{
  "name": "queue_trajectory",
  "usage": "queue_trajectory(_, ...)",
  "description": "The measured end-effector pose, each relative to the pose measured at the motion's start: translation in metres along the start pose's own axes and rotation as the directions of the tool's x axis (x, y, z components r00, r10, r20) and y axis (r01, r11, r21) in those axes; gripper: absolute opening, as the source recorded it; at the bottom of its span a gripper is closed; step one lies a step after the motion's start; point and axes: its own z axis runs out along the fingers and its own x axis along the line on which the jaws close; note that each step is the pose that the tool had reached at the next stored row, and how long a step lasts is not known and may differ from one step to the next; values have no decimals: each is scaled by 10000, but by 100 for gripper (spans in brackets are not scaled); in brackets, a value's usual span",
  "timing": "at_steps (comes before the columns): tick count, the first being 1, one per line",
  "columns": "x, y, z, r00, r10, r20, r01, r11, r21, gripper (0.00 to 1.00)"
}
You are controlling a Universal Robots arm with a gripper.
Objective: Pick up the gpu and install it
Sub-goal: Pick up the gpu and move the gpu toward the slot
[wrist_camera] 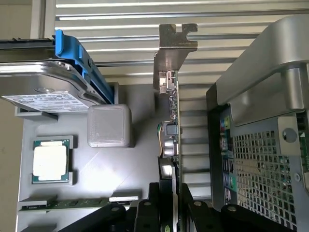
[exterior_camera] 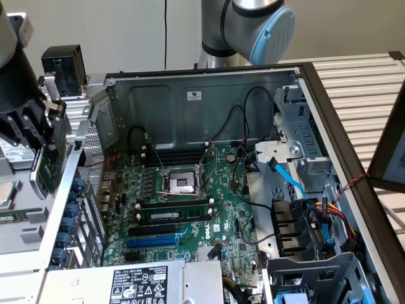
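Gripping the gpu [exterior_camera: 45, 170], the gripper [exterior_camera: 45, 144] hangs just outside the open computer case [exterior_camera: 190, 95], at the exterior view's left. The card stands on edge, apart from the motherboard [exterior_camera: 215, 209]. In the wrist view, the fingers [wrist_camera: 145, 209] clamp the card edge-on; its metal bracket [wrist_camera: 170, 53] is at the far end. A processor [wrist_camera: 50, 161] lies on the gray tray [wrist_camera: 101, 169] nearby.
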Motion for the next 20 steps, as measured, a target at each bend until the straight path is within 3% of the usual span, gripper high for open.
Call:
queue_trajectory(12, -7, 95, -538, 10000, 1, 0, -1, 10000, 1, 27)
queue_trajectory(20, -233, 151, -897, 10000, 3, -7, -3, 10000, 1, 27)
